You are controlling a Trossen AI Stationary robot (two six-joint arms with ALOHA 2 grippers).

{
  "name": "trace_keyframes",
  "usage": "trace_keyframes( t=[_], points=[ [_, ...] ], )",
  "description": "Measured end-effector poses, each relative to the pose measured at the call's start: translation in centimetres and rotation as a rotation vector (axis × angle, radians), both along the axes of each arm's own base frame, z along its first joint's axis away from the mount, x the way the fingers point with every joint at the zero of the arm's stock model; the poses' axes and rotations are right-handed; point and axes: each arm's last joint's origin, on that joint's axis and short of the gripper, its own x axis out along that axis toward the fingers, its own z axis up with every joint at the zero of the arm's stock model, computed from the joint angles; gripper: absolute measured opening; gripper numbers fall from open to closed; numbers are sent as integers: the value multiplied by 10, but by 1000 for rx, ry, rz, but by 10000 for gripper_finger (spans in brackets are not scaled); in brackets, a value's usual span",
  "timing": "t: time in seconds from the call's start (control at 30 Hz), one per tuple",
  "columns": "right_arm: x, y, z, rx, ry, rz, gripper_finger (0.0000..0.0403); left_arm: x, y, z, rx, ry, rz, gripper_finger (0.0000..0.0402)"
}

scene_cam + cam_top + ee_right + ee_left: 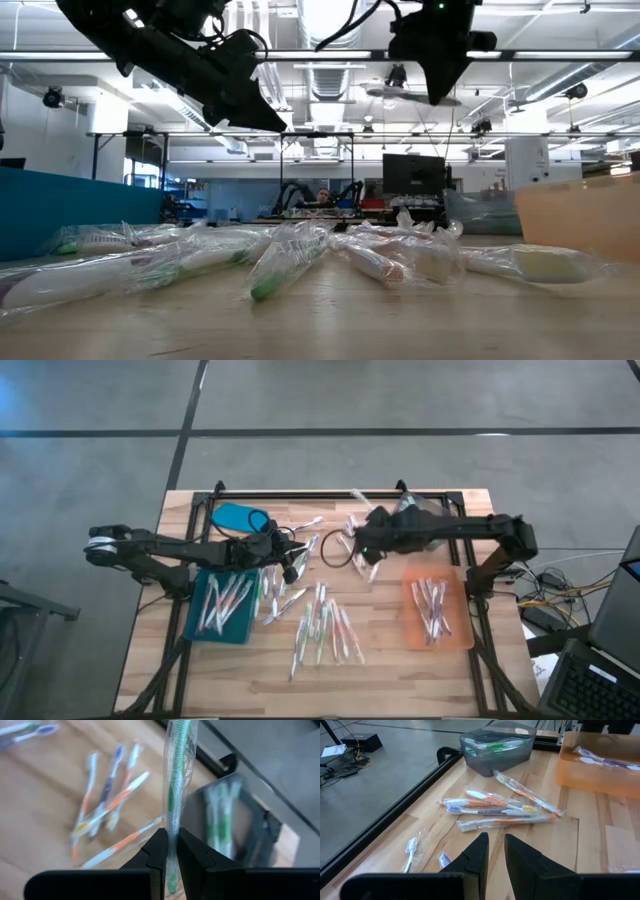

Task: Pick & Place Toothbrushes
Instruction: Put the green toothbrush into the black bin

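On the wooden table (390, 670), scattered toothbrushes (325, 625), right tool (169, 851) clamping green toothbrush (176, 780)

Wrapped toothbrushes (290, 255) lie strewn across the wooden tabletop (400, 320), one green-tipped nearest. A teal tray wall (70, 205) stands at one edge, an orange one (585, 215) opposite. Two dark arms hang above; their pincers' fingers are hard to make out.

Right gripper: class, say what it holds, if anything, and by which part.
The right gripper is shut on a wrapped green toothbrush, pinching it near one end; most of its length sticks out past the fingertips. Which end cannot be told.
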Motion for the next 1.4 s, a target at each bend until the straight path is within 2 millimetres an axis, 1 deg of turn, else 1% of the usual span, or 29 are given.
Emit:
trace_keyframes(
  t=[0.13,0.27,0.43,0.53,0.7,0.93,1.2,1.4],
  points=[
    [-9,-22,7,-26,30,-7,28,0,0,0,-4,-5,1,67],
    [-16,-44,7,-21,94,-30,28,0,0,0,-5,-5,2,67],
    [-33,-68,0,25,262,-117,21,0,0,0,-5,-4,1,67],
    [-39,-76,-6,46,308,-112,21,0,0,0,-5,-4,1,67],
    [-50,-90,-15,69,354,-156,21,0,0,0,-6,-1,1,67],
    [-68,-100,-37,120,449,-200,20,0,0,-1,-6,3,2,67],
    [-83,-100,-67,180,569,-211,20,0,0,-1,-7,3,2,67],
    [-93,-103,-82,200,610,-228,20,0,0,-1,-8,2,2,67]
  ],
)
